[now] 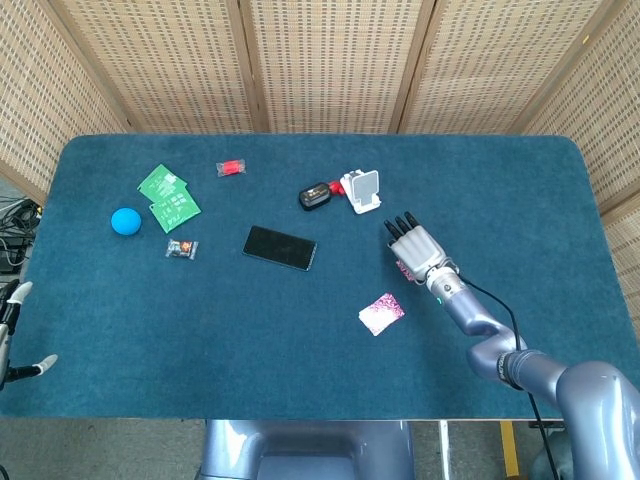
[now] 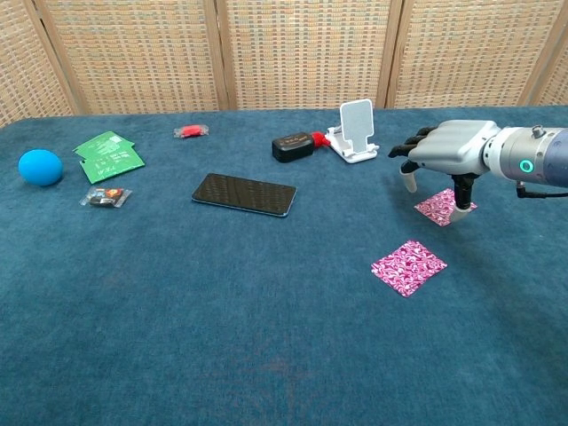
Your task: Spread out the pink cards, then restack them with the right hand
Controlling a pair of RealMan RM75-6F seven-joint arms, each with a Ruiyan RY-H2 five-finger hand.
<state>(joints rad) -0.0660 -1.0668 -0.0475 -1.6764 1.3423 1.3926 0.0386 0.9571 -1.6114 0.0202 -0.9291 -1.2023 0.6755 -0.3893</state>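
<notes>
I see right hand (image 2: 441, 151) palm down over far pink card (image 2: 441, 209), fingers spread, one fingertip (image 2: 461, 211) close to card, nothing held.

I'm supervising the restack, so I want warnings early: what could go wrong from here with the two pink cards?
The right hand hovers over the far pink card; thin and flat on the blue cloth, it may slide rather than lift. The near pink card lies apart, so stacking could land crooked. The phone stand is close behind; a reach could bump it.
</notes>
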